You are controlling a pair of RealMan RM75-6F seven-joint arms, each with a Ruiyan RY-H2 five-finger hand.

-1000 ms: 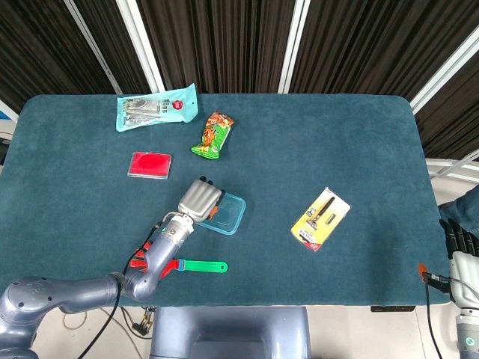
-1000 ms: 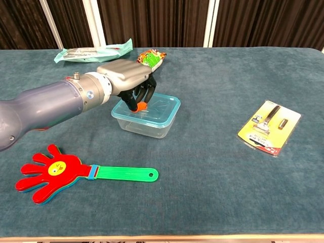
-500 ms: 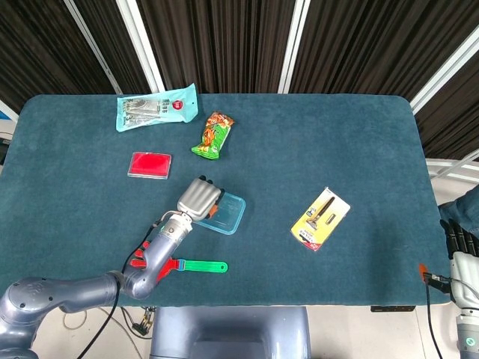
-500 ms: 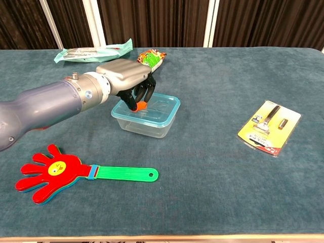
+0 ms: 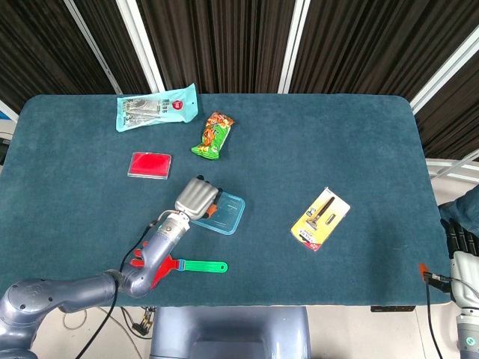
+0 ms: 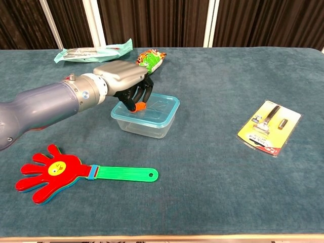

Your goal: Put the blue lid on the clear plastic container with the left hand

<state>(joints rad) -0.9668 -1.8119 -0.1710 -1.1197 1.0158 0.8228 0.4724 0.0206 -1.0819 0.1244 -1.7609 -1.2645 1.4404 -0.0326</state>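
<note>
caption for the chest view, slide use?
Left hand rests on the blue lid, which is seated on the clear container.

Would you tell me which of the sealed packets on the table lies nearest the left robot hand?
The green snack packet, just beyond the left robot hand; the teal packet lies farther back.

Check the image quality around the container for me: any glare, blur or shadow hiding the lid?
Head view: sharp and evenly lit, but the left hand covers the far-left part of the container. Chest view: also sharp; faint highlights on the blue lid, no blinding glare; the left hand casts a soft shadow onto the lid's left part, and the fingers hide that edge.
</note>
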